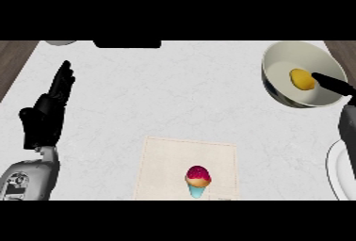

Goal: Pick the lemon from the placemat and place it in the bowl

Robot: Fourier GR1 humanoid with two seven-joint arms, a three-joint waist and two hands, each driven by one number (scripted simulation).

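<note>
Right now you have the lemon (pixel 301 79) lying inside the bowl (pixel 278 89), a little right of the bowl's middle, on its pale inner floor. Your right hand (pixel 334 83) reaches over the bowl's right rim with a dark finger stretched out straight; its tip sits just beside the lemon, and from this steep angle you cannot tell whether the two touch. Nothing is gripped there: the finger is extended rather than curled, though most of that hand is cut off beyond the bowl at the view's edge, so take that with some caution. Well below and left of the bowl, the placemat (pixel 167 160) lies flat on the pale bench (pixel 173 94), and on it stands a small object with a red top, an orange band and a light blue base (pixel 198 182), near the mat's lower middle. Far to the left of the bowl your left hand (pixel 47 113) rests upright with fingers straight and relaxed, holding nothing, its grey forearm (pixel 28 181) below it. Below the bowl, part of a white plate (pixel 339 174) shows. Left of the bowl, along the bench's far edge, sit a dark flat object (pixel 127 44) and a sliver of a pale round one (pixel 61 43).
</note>
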